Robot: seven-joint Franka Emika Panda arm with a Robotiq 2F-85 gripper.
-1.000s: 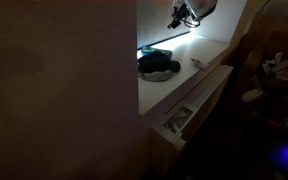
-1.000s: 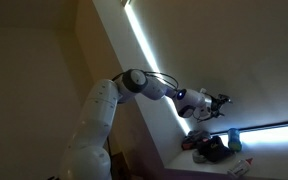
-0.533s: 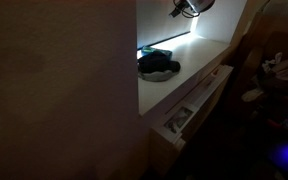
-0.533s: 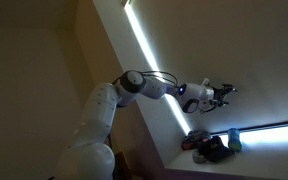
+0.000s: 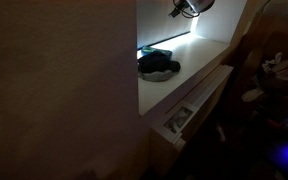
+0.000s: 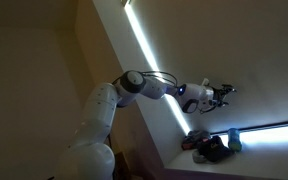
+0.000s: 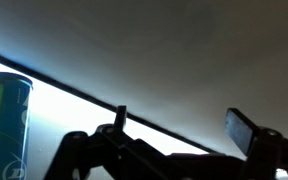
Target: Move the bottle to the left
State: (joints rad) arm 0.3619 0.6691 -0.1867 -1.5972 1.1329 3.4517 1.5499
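Observation:
My gripper (image 7: 181,125) is open and empty, with both fingers dark against a pale wall. It hangs high above the white shelf (image 5: 199,55) in both exterior views, near the top edge in one (image 5: 184,9) and at the arm's end in the other (image 6: 225,92). The dark rounded heap (image 5: 157,65) lies on the shelf well below it and also shows in an exterior view (image 6: 212,149). I cannot make out the tiny pale bottle in any current view.
A tall green-blue can (image 7: 6,125) stands at the left of the wrist view, and beside the heap in an exterior view (image 6: 234,142). A bright light strip (image 6: 149,50) runs along the wall. The room is dark, with a drawer front (image 5: 179,118) below the shelf.
The gripper rose away from the shelf over the first half second, then held still. A small pale speck on the shelf right of the heap a second ago no longer shows.

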